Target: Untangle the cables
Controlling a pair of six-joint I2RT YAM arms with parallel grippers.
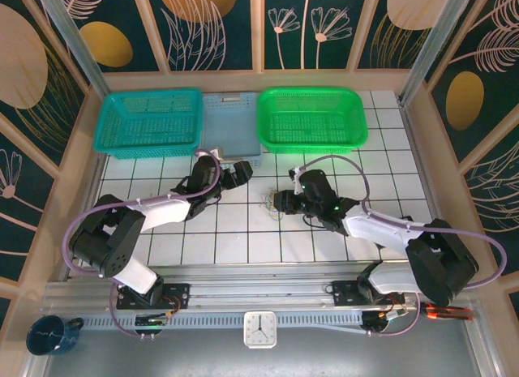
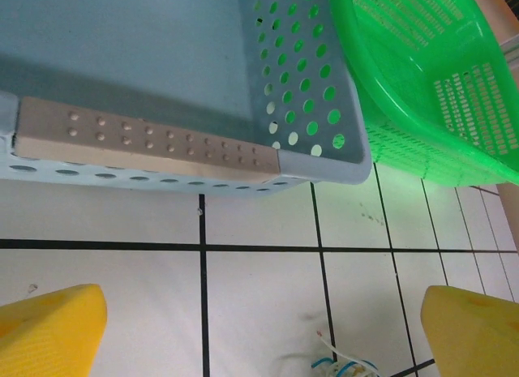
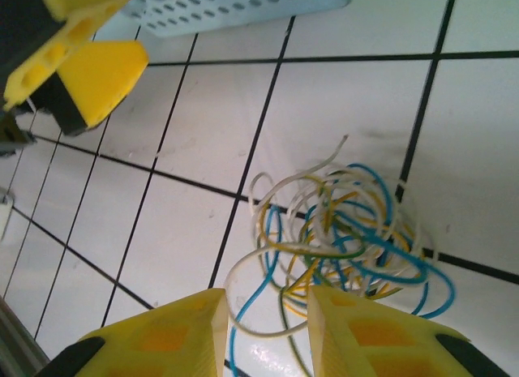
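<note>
1. Grasping step: the right tool (image 3: 268, 312) straddles edge strands of the cables (image 3: 340, 231), jaws part-open, nothing pinched yet.
2. The left tool (image 2: 259, 336) hangs released by the pale blue basket (image 2: 308, 93).
3. Next: pinch one loop and draw it outward gently.
4. Yellow, blue and white loops, loosely snarled on the bench (image 3: 195, 134) before that basket.

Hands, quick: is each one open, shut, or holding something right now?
Left hand: wide open, holding nothing.
Right hand: partly open around a few strands of the cables, nothing clamped.
</note>
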